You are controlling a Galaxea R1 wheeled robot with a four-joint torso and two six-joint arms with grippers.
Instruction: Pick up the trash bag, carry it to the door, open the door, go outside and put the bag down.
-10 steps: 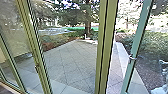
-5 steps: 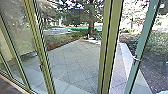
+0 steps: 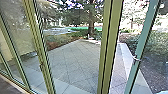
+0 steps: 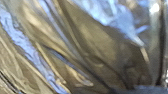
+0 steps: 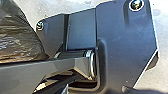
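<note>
Through the head view runs a glass front with yellow-green frames (image 3: pixel 109 47). Right of its thick upright post leans a teal-framed door leaf (image 3: pixel 141 47), with a metal handle (image 3: pixel 135 59) about halfway up. Between post and leaf the paving outside looks brighter; whether the leaf stands ajar I cannot say for certain. In the left wrist view the trash bag (image 4: pixel 100 45) is very near, dark, glossy and creased, with bluish glints. A brown, wrinkled part of the trash bag (image 5: pixel 20 35) shows beside my base in the right wrist view.
Beyond the glass lies a tiled terrace (image 3: pixel 75 62). A pale kerb (image 3: pixel 127 60) runs along its right side, beside a planted bed (image 3: pixel 155 72). A tree trunk (image 3: pixel 91 26) rises behind the terrace. Dark indoor floor (image 3: pixel 8 86) appears at the lower left.
The head camera's picture has shifted: frames and terrace sit farther right than a second ago, with more indoor floor at the lower left. Over the last half second it has held still.
</note>
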